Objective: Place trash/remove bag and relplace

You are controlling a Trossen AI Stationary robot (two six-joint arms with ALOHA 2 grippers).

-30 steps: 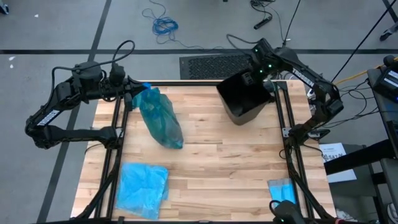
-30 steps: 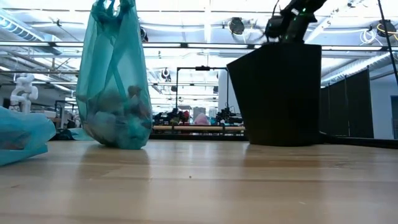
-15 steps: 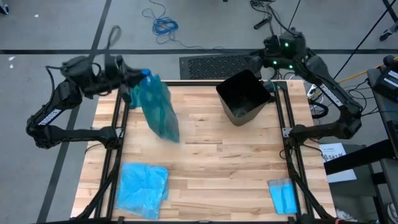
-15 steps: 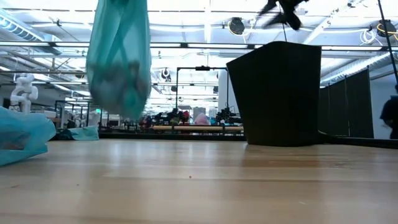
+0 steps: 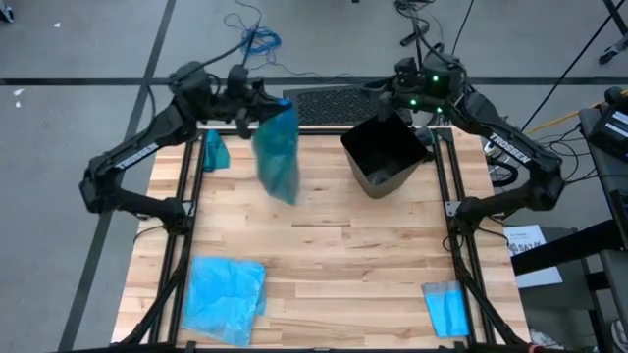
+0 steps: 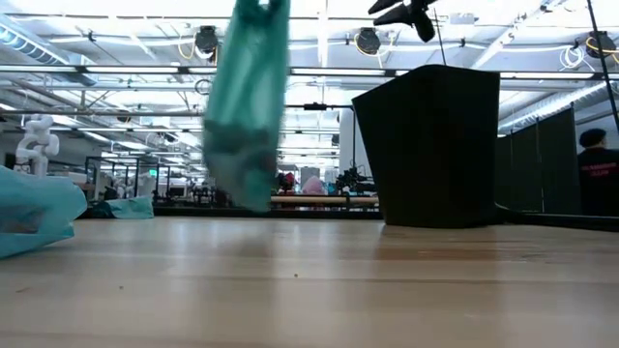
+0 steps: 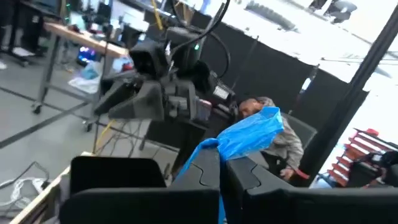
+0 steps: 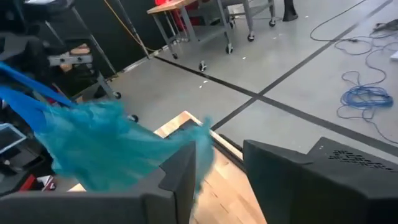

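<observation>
The dark teal bag point(image 5: 280, 157) hangs in the air over the table's far part, left of the black bin point(image 5: 385, 155), with my left gripper point(image 5: 268, 103) shut on its top. In the low view the bag point(image 6: 247, 116) is clear of the table top. The trash shows as dark lumps through the plastic in the bag's bottom. My right gripper point(image 5: 386, 100) hovers open above the bin's far rim, touching nothing. The bin point(image 6: 435, 145) stands upright on its base. My left gripper pinches the bag's gathered top point(image 7: 249, 138) between its two shut fingers. The fingers point about level, toward the table's right. The bag hangs below them, lifted clear of the table and swinging.
A light sky-blue bag point(image 5: 226, 299) lies flat at the near left. A small blue folded cloth point(image 5: 446, 309) lies at the near right. A small teal scrap point(image 5: 214, 152) sits at the far left edge. Bare wood fills the table's middle.
My left gripper has lifted the bag off the table and carried it toward the right, along the far edge toward the bin; the bag now swings clear. My right gripper has risen off the bin's far rim and turned more level. The bin has stayed put.
</observation>
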